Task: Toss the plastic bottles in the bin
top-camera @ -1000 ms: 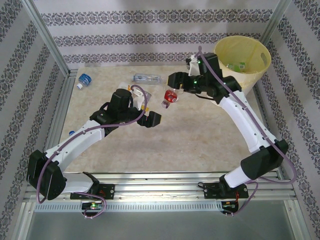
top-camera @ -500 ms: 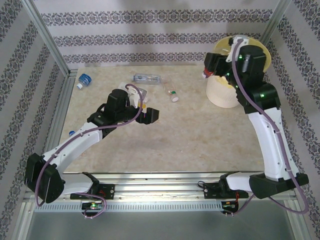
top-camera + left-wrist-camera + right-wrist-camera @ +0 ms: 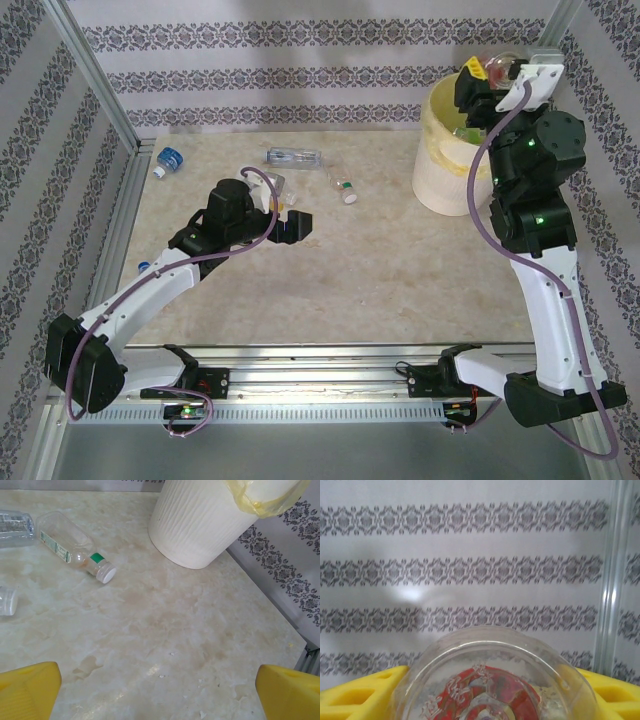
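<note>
I've the right gripper (image 3: 492, 75) clamped on a red-labelled bottle (image 3: 495, 680), the bin (image 3: 437, 180) beneath it; next I should let go. Left gripper (image 3: 290, 222) gapes open, a clear bottle (image 3: 75, 550) ahead-left

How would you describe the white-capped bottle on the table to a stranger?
Start at the big pale-yellow bin at the far right. The loose bottle lying nearest it, to its left, is the one. Unlike the flattened clear bottle beyond it, it has a white cap with a green patch beside it.
</note>
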You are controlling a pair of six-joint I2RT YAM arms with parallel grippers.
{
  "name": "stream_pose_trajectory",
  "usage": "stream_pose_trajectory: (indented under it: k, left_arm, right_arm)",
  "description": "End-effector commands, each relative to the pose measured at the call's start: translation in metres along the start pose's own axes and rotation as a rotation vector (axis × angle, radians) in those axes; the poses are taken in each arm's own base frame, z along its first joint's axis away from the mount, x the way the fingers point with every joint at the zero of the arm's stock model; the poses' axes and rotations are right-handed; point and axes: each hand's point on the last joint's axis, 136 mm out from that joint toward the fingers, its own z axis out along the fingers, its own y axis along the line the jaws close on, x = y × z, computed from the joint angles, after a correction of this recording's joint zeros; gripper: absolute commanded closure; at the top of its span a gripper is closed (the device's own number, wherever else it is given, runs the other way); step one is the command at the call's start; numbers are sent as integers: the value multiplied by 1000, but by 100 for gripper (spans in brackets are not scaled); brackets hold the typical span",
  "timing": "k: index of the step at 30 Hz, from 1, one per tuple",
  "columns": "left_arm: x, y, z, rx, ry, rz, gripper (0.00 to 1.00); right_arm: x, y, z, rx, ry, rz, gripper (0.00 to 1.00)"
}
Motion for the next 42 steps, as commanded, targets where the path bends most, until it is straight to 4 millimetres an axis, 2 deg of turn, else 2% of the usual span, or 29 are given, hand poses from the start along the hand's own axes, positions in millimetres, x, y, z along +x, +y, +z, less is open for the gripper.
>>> stream_pose_trajectory:
  k: [1, 7, 9, 11, 13, 14, 17, 18, 20, 22, 25, 31, 35, 42]
  left_arm:
    - [-10, 8, -8, -31, -55, -20, 0]
    - [-9, 12, -12, -51, -59, -27, 0]
    - [-10, 13, -15, -59, -61, -30, 0]
    - [-9, 14, -16, -63, -59, -36, 0]
    - [-8, 14, -18, -61, -54, -45, 0]
    - [-8, 14, -19, -60, -51, -50, 0]
    - [-4, 18, -21, -76, -37, -66, 0]
    - [-2, 20, -22, -86, -32, -72, 0]
    - [1, 25, -24, -110, -20, -87, 0]
    - [3, 33, -28, -153, -9, -108, 0]
    - [8, 45, -34, -213, 9, -161, 0]
    - [16, 68, -54, -352, 26, -236, 0]
    - [27, 101, -81, -537, 36, -343, 0]
    - [54, 141, -124, -778, 104, -504, 0]
  right_arm:
    - [-45, -9, -8, 38, -179, -33, 59]
    - [-48, -12, -1, 46, -203, -53, 60]
    - [-41, -19, 7, 73, -183, -47, 62]
    - [-25, -33, 21, 128, -117, -46, 63]
    - [4, -52, 40, 190, -16, -17, 63]
    - [25, -62, 51, 206, 54, 6, 60]
    - [104, -92, 76, 300, 349, 95, 51]
    - [131, -98, 81, 314, 456, 119, 39]
    - [170, -105, 79, 355, 640, 166, 21]
    - [186, -100, 81, 340, 708, 156, 11]
    - [185, -93, 80, 302, 683, 164, 5]
    - [163, -75, 67, 218, 638, 203, 2]
    - [159, -52, 57, 120, 656, 234, 2]
    - [162, -6, 41, -54, 701, 259, 2]
